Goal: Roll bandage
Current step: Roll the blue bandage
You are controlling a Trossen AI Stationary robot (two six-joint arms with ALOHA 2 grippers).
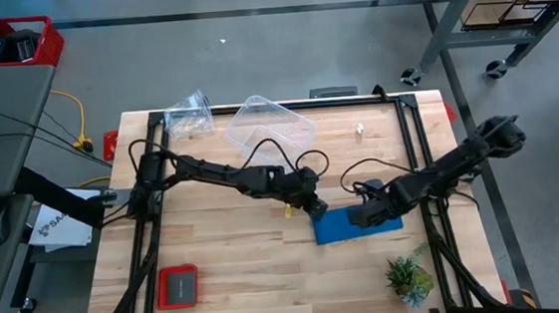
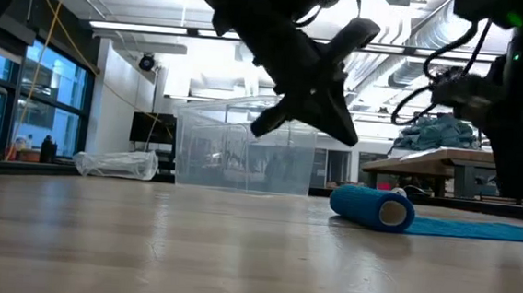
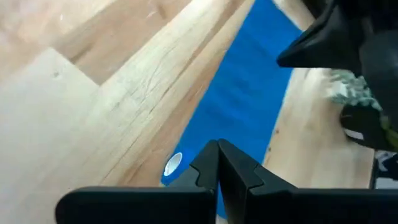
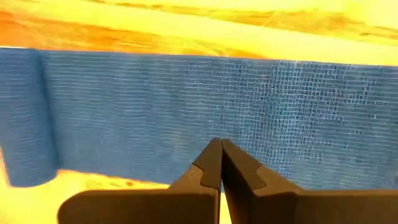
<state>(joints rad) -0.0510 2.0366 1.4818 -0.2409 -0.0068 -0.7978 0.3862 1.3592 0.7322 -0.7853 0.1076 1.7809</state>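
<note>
The bright blue bandage [image 1: 357,223] lies on the wooden table, right of centre. Its left end is rolled into a small roll [image 2: 373,208] with a white core [image 3: 173,165], and the rest lies flat as a band [image 4: 186,112] toward the table's right. My left gripper [image 1: 316,210] is shut and hangs just above the roll [image 2: 347,134], clear of it. My right gripper [image 1: 369,215] is shut over the flat part of the band [image 4: 219,146]. My right gripper's shut fingers [image 4: 214,165] point down at the flat part of the bandage [image 4: 217,124], a little right of the roll. I cannot tell whether they touch it.
A clear plastic tub [image 1: 269,127] and a crumpled clear bag [image 1: 188,112] lie at the table's far side. A red-rimmed dark pad [image 1: 178,286] lies near the front left, and a small plant [image 1: 409,278] stands near the front right. A small white item [image 1: 359,128] lies at the far right.
</note>
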